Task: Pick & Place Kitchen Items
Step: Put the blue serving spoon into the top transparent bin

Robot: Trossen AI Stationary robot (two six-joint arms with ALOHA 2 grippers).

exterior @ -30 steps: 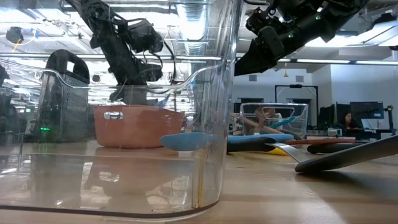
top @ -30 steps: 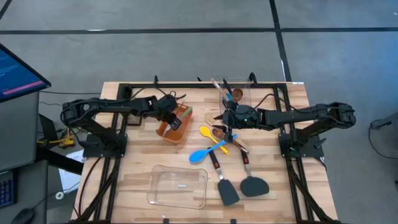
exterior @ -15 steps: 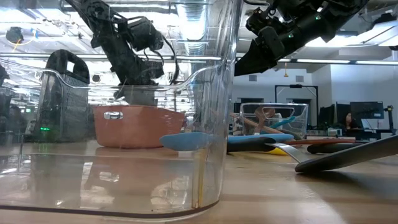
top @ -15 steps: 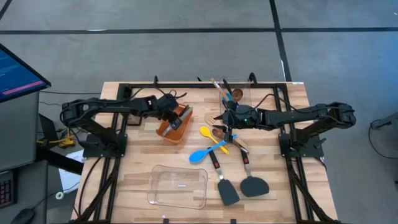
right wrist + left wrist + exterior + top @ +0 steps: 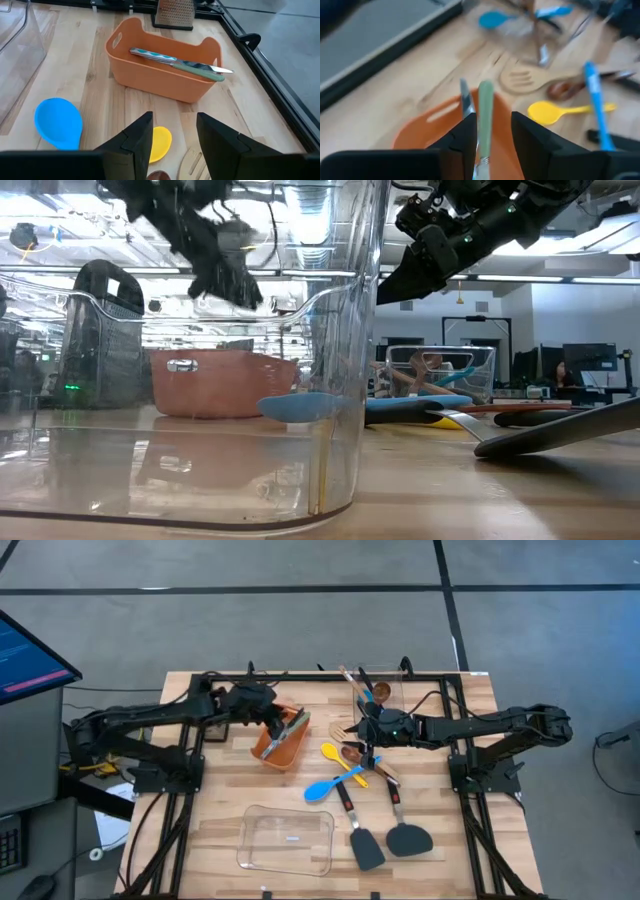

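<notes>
left fingers (image 5: 268,712) lifted off orange bin (image 5: 282,743), open, empty; knife (image 5: 177,63) lies across rim, could slip. right fingers (image 5: 366,747) open, empty.

We see a pale wooden tabletop (image 5: 220,820) of planks, with a black frame along its edges. Toward ten o'clock from its middle sits an orange bin (image 5: 281,739). At twelve o'clock stands a clear container (image 5: 378,688) with utensils in it. Near the middle lie a yellow spoon (image 5: 337,756), a blue spoon (image 5: 325,787) and a wooden slotted turner (image 5: 345,730), close together and partly crossing. Toward five o'clock two black spatulas (image 5: 388,837) lie side by side, blades toward the near edge. At seven o'clock lies a shallow clear tray (image 5: 286,840).
</notes>
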